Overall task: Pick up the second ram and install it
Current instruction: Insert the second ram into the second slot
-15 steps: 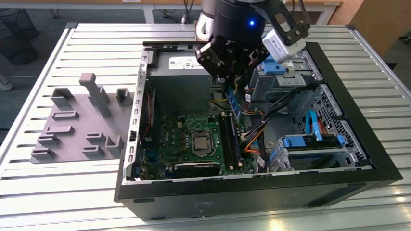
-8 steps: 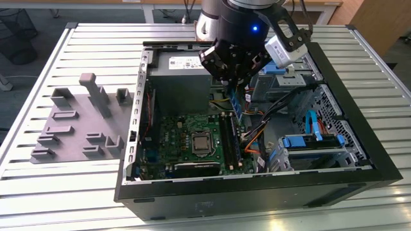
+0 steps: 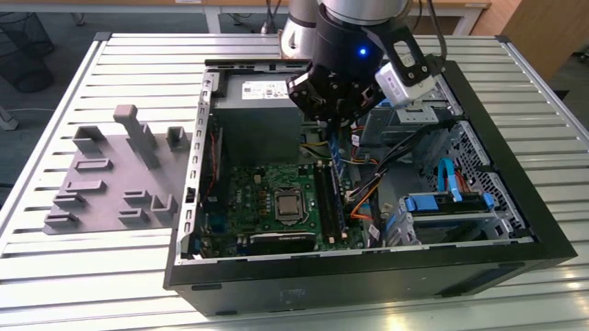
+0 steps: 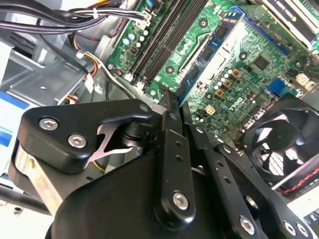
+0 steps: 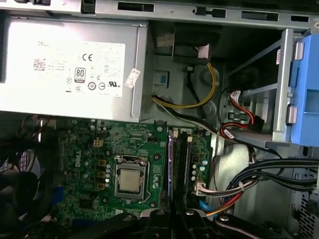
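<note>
Overhead, black metal hand [image 3: 337, 123] grips thin flat blue second ram [image 3: 337, 153].

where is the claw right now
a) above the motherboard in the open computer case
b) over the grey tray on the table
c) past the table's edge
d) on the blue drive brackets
a: in the exterior view the claw hangs over the open computer case, gripping the second ram above the green motherboard, apart from the grey tray.
</note>
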`<move>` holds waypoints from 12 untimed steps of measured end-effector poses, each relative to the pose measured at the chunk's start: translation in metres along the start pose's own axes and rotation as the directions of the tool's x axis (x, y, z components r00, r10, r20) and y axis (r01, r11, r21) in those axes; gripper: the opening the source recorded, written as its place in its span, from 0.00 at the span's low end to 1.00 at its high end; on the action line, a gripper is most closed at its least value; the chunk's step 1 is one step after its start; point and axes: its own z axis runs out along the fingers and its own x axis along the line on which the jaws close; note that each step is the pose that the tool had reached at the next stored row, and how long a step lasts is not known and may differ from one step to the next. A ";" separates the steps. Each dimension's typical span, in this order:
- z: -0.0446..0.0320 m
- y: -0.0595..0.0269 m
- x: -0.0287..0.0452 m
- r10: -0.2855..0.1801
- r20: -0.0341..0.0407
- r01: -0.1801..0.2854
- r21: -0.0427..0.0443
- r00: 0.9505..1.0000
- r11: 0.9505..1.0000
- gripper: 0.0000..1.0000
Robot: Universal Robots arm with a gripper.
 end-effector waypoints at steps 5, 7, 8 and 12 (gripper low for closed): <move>0.0089 0.0002 -0.0004 0.003 0.000 -0.003 0.000 1.000 1.000 0.14; 0.0127 0.0003 -0.0006 0.004 0.000 -0.004 0.000 1.000 1.000 0.14; 0.0145 0.0003 -0.0006 0.004 0.000 -0.004 0.000 1.000 1.000 0.14; 0.0217 0.0005 -0.0008 0.004 0.000 -0.004 0.000 1.000 1.000 0.14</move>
